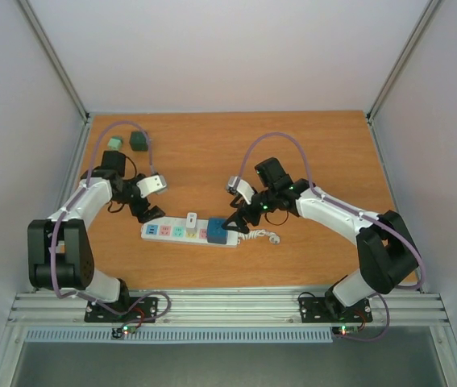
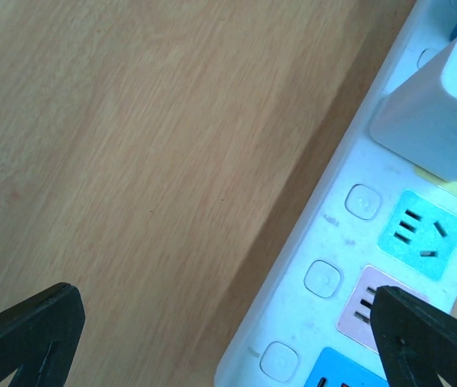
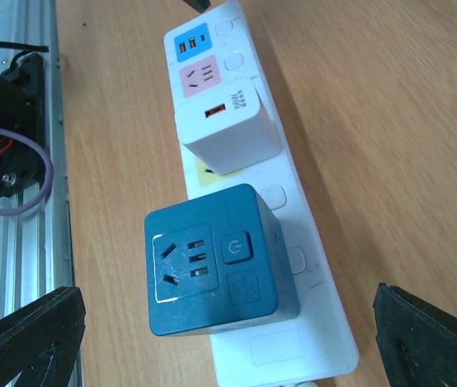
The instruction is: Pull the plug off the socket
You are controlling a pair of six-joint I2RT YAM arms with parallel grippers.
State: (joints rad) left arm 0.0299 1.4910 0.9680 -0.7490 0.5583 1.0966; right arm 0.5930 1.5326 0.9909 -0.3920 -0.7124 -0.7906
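A long white power strip with pastel outlet panels lies flat on the wooden table, near its front edge and between the two arms. Its curly white cord trails off the right end. Two plugs stand in it side by side: a white charger block near the middle and a dark blue cube adapter towards the cord end. The cube hides the panel it sits in, the charger only part of its own.

The right gripper hangs over the cube with its fingers spread wide. Its wrist camera shows only the two black fingertips, cut off in the lower corners, with the cube between them and clear of both. From above, the gripper overlaps the cube, so I cannot tell how high over it the gripper is.

The left gripper is spread wide too, at the far side of the strip's left end, and holds nothing. In its wrist view one tip is over bare wood, while the other covers part of a pink panel. A blue panel is cropped by the bottom edge and the charger by the right edge. The print on the charger is too partial to read.

Two small green blocks sit at the back left corner, too small to identify.
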